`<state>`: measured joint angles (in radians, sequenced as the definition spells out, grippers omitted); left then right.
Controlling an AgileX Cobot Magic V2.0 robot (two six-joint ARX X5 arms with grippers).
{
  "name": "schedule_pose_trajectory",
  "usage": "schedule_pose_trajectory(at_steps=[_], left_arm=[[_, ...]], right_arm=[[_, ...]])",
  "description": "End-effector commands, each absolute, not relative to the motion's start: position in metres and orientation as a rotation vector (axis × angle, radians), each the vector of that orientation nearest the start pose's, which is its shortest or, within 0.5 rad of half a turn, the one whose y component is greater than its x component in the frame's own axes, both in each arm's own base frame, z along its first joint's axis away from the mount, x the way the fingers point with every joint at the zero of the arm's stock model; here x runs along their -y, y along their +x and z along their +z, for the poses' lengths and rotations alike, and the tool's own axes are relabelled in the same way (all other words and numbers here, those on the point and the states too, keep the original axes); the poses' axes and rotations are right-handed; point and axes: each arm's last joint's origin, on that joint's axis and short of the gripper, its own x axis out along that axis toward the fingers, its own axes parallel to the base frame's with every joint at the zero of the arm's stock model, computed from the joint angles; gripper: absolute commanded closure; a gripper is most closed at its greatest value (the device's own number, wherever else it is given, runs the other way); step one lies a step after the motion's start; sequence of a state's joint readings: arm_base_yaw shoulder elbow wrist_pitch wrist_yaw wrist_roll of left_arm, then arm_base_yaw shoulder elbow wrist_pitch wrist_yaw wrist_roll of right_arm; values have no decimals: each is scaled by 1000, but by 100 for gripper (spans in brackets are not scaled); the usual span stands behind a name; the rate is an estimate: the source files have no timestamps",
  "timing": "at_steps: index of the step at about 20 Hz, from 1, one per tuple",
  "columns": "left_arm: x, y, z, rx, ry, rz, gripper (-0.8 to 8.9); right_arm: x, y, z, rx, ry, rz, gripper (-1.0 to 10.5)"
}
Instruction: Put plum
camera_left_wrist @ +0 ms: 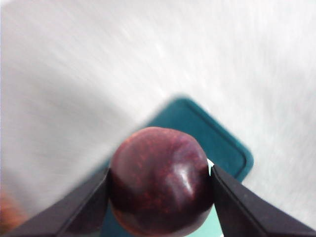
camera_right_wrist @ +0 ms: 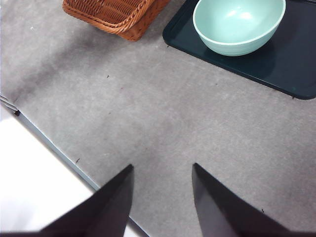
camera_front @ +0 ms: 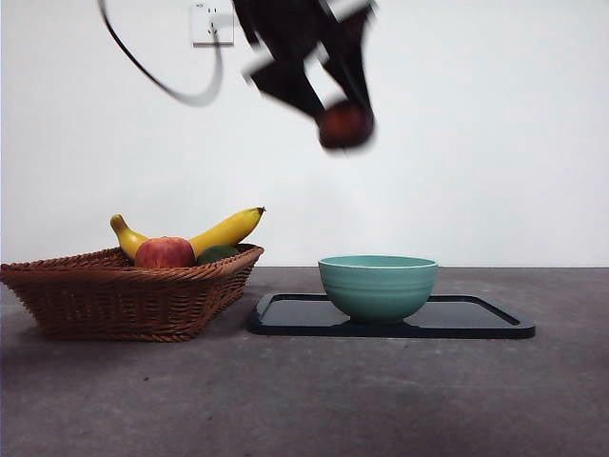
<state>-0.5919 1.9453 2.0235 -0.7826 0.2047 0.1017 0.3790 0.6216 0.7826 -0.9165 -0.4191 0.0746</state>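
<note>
We see the plum (camera_left_wrist: 160, 180), round, glossy and dark maroon with fine reddish speckling and a bright highlight on its skin, clamped on both sides by the black jaws of the left gripper (camera_left_wrist: 160, 190). In the front view, slightly blurred, the plum (camera_front: 344, 125) hangs high in the air, well above the table.

Grey, matte, lightly speckled table (camera_front: 304, 400) w/ 2 things directly on it. Brown woven wicker basket (camera_front: 124, 300), squarish w/ sloped sides, sits on the left in front view. Just beside it, apart by a narrow gap, lies a flat black rectangular tray (camera_front: 476, 319) w/ raised rim & rounded corners. Rest of the surface is bare grey.
</note>
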Motion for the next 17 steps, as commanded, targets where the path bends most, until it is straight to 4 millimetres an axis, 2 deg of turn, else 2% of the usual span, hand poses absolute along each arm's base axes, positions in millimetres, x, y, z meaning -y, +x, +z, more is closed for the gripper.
schedule_pose_trajectory(at_steps=[1,4,6,10,13,17], left_arm=[[218,338,407,-597,195,-764,576],[176,315,441,-584,168,-711,575],[150,299,456,-594,156,-676,575],[113,272,470,-618,157,-619,575],[95,258,459,-641,140,-586,575],[80,247,417,-641,113,-541,575]], right_arm=[[-51,95,292,-796,73,738,757],[-51,95,292,-796,73,738,757],[-51,95,292,-795,70,739,757],[-51,95,292,-794,70,740,757],[-51,95,292,-794,70,740,757],[-51,95,292,-794,70,740,757]])
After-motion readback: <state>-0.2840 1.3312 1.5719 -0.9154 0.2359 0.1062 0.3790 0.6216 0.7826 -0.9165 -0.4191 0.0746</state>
